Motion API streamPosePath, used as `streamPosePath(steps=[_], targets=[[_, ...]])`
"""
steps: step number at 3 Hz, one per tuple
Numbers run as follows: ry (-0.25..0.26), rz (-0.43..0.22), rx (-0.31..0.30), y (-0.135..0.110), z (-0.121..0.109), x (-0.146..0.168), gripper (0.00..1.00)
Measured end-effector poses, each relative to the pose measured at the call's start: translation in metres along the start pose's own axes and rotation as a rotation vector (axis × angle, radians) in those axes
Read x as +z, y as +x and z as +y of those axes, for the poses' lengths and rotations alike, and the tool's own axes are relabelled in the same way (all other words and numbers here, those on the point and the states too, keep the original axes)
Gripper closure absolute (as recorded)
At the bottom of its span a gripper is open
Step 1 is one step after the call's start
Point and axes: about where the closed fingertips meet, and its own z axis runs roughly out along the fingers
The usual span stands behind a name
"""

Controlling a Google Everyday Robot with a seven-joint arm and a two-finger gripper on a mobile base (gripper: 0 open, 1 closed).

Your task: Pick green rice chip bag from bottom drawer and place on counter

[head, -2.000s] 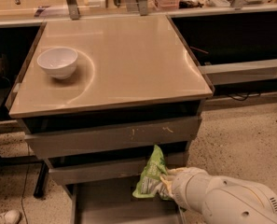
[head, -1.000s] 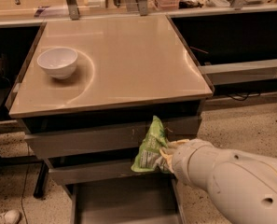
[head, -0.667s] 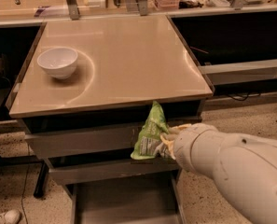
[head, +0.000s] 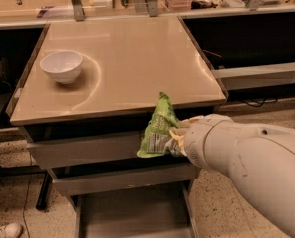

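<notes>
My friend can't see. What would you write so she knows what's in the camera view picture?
A white robot arm's gripper holds a green rice chip bag in its jaws, at the front edge of the counter and above the open bottom drawer. A white bowl sits on the counter, apart from the bag.

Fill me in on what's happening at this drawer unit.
The robot's end effector is at the front of the unit, just below the counter edge, gripping the green rice chip bag. The bag is out of the open bottom drawer and hangs in front of the upper drawers, its top level with the counter's front edge. It is not yet on the counter, where a white bowl sits at the far left.
</notes>
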Motion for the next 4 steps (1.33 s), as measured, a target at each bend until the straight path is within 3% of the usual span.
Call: streamPosePath(steps=[2, 4], targets=[[0.076, -0.109, -0.050, -0.059, -0.056, -0.012, 1.00], [0.058, -0.159, -0.080, -0.115, -0.104, 0.018, 1.00]])
